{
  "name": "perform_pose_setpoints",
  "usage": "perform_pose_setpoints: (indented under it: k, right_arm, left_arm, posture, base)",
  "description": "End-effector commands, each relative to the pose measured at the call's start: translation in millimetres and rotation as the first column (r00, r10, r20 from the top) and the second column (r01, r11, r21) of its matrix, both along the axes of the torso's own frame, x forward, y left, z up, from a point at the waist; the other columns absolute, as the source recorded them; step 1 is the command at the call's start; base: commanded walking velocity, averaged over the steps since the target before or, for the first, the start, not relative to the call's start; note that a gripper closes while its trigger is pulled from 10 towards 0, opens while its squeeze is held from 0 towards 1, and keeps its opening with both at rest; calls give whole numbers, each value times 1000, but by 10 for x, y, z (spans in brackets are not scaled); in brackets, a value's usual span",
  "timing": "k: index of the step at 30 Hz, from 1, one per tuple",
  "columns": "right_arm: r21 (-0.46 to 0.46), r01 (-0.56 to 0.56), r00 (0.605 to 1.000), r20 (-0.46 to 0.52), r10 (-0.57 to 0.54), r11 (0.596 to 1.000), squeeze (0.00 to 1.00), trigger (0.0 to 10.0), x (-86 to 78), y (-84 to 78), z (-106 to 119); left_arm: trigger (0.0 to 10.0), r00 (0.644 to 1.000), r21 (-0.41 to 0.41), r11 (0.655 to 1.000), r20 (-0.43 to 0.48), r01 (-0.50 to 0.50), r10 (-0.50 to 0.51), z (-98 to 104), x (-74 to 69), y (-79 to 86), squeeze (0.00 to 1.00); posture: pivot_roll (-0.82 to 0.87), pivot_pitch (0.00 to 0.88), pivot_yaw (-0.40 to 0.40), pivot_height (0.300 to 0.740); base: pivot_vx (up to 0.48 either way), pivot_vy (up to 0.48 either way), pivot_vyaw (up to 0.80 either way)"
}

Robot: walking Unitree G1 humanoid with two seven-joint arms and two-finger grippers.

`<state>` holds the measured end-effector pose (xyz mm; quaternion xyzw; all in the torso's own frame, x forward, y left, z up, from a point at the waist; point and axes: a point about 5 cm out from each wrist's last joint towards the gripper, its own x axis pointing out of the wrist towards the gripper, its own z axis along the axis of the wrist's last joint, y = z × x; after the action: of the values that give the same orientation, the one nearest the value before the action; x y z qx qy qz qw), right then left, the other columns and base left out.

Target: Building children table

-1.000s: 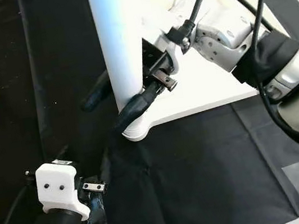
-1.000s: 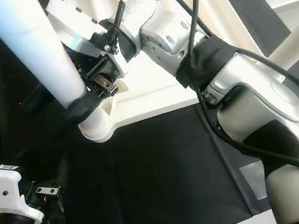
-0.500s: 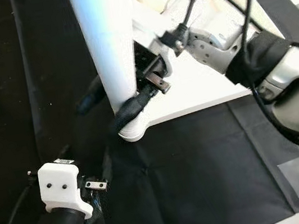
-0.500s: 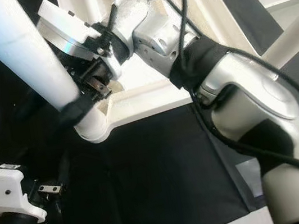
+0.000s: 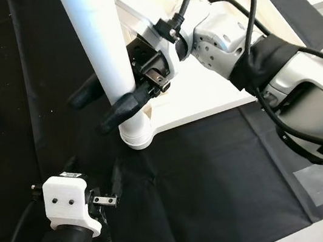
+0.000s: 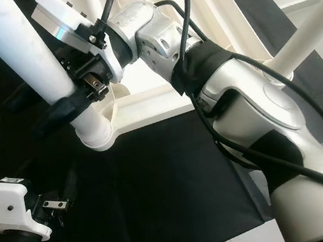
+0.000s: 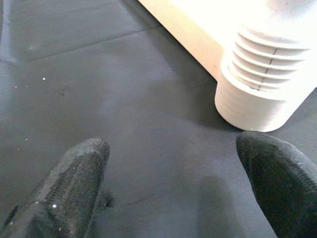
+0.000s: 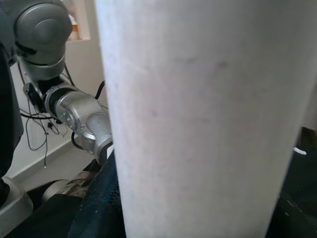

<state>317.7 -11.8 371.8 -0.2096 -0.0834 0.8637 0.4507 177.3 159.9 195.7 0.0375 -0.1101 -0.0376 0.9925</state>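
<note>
Now, with your right gripper (image 5: 122, 99) pinching the white leg (image 5: 98, 51), keep it square to the threaded socket (image 5: 139, 134) while turning; your left gripper (image 7: 173, 183) hangs spread nearby.

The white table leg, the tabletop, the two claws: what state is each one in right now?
White leg: tilted, its foot seated in the corner socket.
Tabletop: lying upside down on the black cloth.
Right gripper: shut on the white leg, a finger on each side.
Left gripper: open, holding nothing, low near the socket.
</note>
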Motion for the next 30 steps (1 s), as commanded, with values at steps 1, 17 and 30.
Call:
perform_pose_setpoints:
  k: [1, 17, 30]
  right_arm:
    - [-155, 92, 990, -93, -107, 984, 0, 10000, 160, -83, -430]
    - [-97, 173, 982, -57, -179, 980, 0, 10000, 274, -280, -499]
    - [-136, 138, 988, 93, -126, 981, 0, 10000, 209, -391, -590]
  left_arm:
    - [10000, 1000, -5, 1000, -11, -6, 6, -20, -35, 3, 0]
    - [10000, 1000, -11, 1000, -9, -8, 8, -24, -18, -1, 0]
    - [10000, 1000, -9, 1000, -10, -2, 2, -45, 25, 6, 0]
  posture:
    - [-25, 499, -76, 740]
    - [-34, 495, -66, 740]
    - [-36, 475, -57, 740]
  base:
    - [0, 0, 0]
    - [0, 0, 0]
    - [0, 0, 0]
